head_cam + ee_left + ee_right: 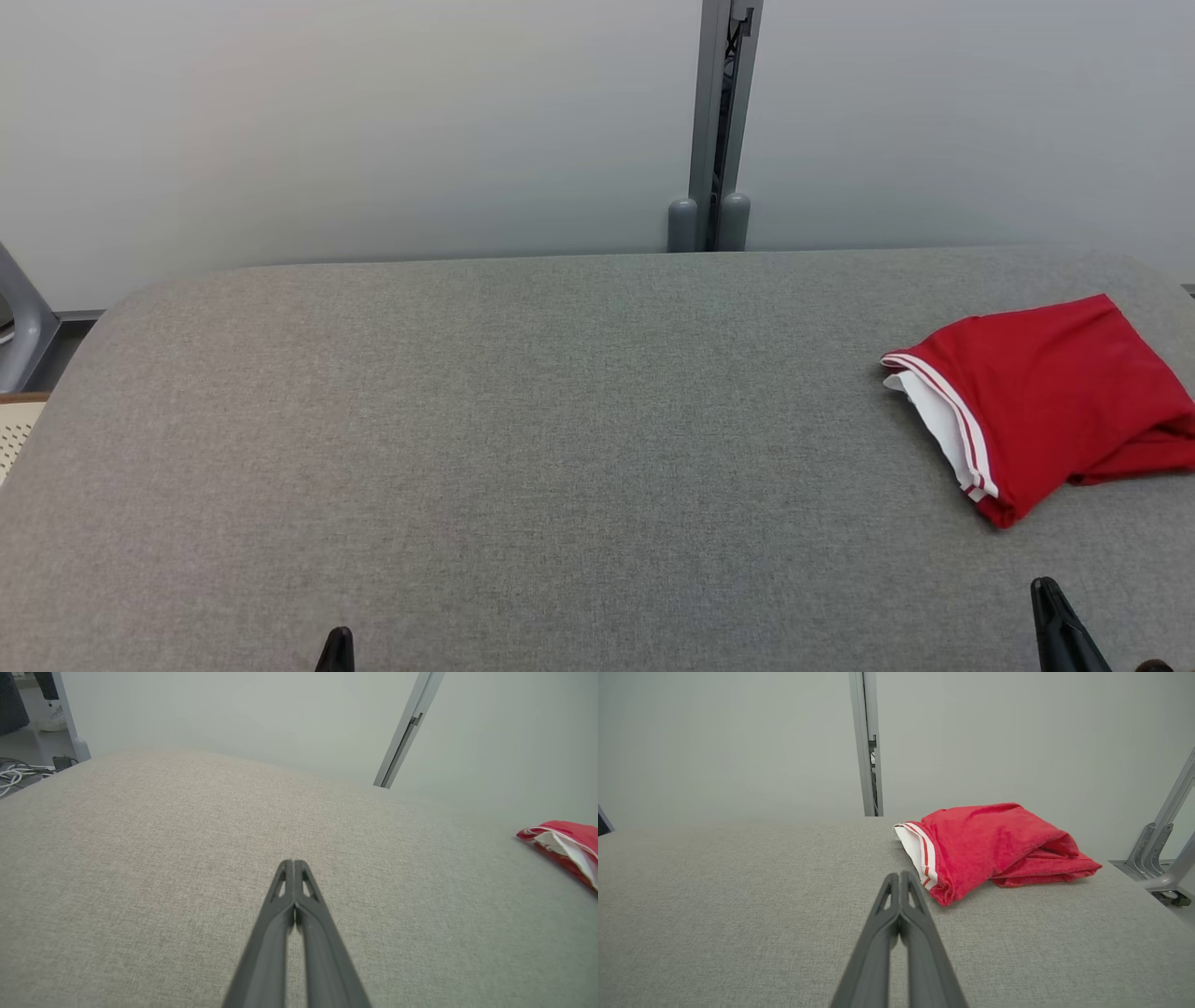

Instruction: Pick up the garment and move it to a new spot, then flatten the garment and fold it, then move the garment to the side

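"Where's the shirt lying?"

"Far over on the robot's right. The red folded jersey garment (1055, 401) sits on the grey fabric-covered counter (523, 420), close to its right end and toward the back. It's bundled up with the red cloth outermost. A white band with two red stripes runs down the side facing the middle of the counter, and a bit of plain white cloth peeks out beside it."

"Is it lying flat?"

"Not really, it's lumpy, with loose folds bunched along its right side."

"And the arms?"

"Both are low at the near edge. The left tool (337, 642), two long dark plastic fingers, pokes up at the lower left of the head view, well apart from the garment. The right tool (1047, 590), the same make, stands at the lower right. It's near the garment's closest corner but not touching it, with bare counter between them."

"Are they gripping anything?"

"Both are clenched. In each wrist view the fingers press together at the tips, hovering over plain grey fabric."

"What's behind it all?"

"Pale wall panels, with a grey metal post (717, 121) rising behind the counter's back edge. From the left wrist I can see white cables (14, 774) on the floor past a corner of the counter. From the right wrist there's a grey metal bracket (1155, 849) beyond the garment's end."
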You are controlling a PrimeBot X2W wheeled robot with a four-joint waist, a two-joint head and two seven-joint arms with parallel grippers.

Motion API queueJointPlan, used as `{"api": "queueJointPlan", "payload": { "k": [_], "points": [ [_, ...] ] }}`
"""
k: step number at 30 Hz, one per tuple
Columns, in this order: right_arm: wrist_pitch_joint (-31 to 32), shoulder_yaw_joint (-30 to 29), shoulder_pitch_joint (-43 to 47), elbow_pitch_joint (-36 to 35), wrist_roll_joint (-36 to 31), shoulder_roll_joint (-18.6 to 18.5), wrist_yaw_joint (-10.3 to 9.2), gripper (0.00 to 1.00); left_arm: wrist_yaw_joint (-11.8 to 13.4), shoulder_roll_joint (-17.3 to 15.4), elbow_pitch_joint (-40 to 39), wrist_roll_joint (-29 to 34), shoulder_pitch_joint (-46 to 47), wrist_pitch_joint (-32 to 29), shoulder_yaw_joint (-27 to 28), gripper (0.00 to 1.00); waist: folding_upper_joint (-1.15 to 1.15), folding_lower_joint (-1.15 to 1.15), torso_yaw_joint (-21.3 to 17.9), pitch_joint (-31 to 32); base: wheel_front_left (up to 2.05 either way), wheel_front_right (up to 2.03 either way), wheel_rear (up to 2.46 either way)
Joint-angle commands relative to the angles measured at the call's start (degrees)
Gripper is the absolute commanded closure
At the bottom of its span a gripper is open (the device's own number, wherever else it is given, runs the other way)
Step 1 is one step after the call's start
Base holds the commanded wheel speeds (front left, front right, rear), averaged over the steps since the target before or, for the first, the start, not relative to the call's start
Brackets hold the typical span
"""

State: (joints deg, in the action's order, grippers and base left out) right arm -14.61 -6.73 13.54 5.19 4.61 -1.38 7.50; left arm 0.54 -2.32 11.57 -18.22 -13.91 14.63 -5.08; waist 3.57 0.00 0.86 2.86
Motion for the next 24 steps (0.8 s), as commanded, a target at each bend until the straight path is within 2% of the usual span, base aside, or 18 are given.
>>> {"api": "queueJointPlan", "payload": {
  "k": [1, 5, 11, 24],
  "points": [
    [0.8, -0.3, -1.0, 0.2, 2.3, -0.2, 0.0, 1.0, -0.1, -0.1, -0.3, -2.0, 0.7, -0.6, 0.4, 1.0, -0.02, 0.0, 0.0, -0.1, 0.0, 0.0, 0.0],
    [2.1, -0.4, -2.5, 0.9, 7.1, -0.3, 0.0, 1.0, -0.1, -0.1, -0.5, -6.1, 2.0, -1.8, 1.1, 1.0, -0.1, 0.0, 0.0, -0.2, 0.0, 0.0, 0.0],
    [3.6, -0.3, -4.2, 1.8, 14.0, -0.4, 0.0, 1.0, -0.2, -0.1, -0.8, -11.9, 3.6, -3.4, 2.0, 1.0, -0.01, 0.0, -0.1, -0.6, 0.0, 0.0, 0.0],
    [6.5, -0.2, -7.5, 3.4, 26.2, -0.7, 0.0, 1.0, -0.7, -0.2, -0.9, -22.2, 6.8, -6.3, 3.7, 1.0, 0.0, 0.0, -0.2, -1.2, 0.0, 0.0, 0.0]
  ]
}}
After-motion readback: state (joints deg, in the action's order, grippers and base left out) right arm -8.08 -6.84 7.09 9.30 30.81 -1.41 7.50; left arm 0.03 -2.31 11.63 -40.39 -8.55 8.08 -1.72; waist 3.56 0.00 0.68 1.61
